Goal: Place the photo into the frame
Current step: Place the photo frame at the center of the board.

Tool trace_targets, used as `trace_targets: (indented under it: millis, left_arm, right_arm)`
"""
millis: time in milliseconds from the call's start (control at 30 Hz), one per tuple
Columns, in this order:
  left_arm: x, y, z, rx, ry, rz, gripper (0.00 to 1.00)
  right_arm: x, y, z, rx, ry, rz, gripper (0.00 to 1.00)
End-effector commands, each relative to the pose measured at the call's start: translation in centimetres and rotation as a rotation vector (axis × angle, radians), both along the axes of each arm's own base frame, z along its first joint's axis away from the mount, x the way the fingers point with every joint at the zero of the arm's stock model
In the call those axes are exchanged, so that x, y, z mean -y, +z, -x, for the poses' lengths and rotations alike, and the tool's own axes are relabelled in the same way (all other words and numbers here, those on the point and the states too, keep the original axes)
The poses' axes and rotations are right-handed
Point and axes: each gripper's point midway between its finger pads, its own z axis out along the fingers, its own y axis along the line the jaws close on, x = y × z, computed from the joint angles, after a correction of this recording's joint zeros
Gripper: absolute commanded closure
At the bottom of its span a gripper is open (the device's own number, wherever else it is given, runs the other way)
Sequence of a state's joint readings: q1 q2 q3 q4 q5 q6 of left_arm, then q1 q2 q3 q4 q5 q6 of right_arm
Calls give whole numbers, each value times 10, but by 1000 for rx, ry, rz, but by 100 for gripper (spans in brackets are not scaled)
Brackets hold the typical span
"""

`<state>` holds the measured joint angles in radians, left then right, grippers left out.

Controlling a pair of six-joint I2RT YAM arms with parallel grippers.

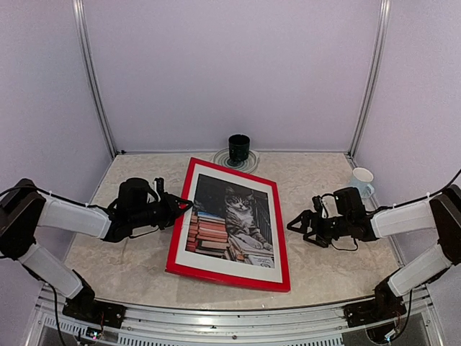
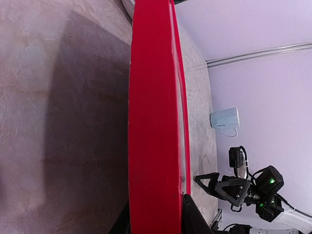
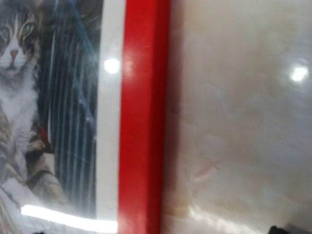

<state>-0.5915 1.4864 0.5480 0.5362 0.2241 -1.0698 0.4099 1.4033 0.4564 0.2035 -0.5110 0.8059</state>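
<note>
Left gripper (image 1: 184, 205): fingers narrow, pinching thin red rectangular frame (image 1: 230, 277);
Right gripper (image 1: 294, 225): fingers wide, holding nothing;
Cat-and-books paper photo (image 1: 230, 220): inside frame

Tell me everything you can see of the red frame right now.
Thin rectangular frame, glossy bright red, holding a white mat and the cat photo behind reflective glazing. It lies face up on the table; the left gripper pinches its left edge, seemingly raised. The open right gripper is clear of it.
</note>
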Motion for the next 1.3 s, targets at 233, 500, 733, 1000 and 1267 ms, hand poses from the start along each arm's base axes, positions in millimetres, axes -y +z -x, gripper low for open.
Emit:
trace_targets:
  millis: [233, 500, 733, 1000, 1267]
  left_arm:
    - [-11, -54, 5, -7, -11, -236, 76]
    - [-13, -74, 11, -40, -21, -262, 58]
    - [-13, -85, 13, -58, -29, -271, 56]
    - [-6, -95, 9, -74, -50, -282, 47]
    - [-4, -100, 10, -85, -47, -322, 35]
  right_arm:
    - [-30, 7, -14, 48, 48, -9, 1]
    - [-35, 1, -12, 32, 54, -2, 1]
    - [-35, -4, -7, 18, 55, -1, 1]
    - [-35, -8, -3, 6, 52, 1, 1]
    - [-30, -7, -6, 17, 39, 33, 1]
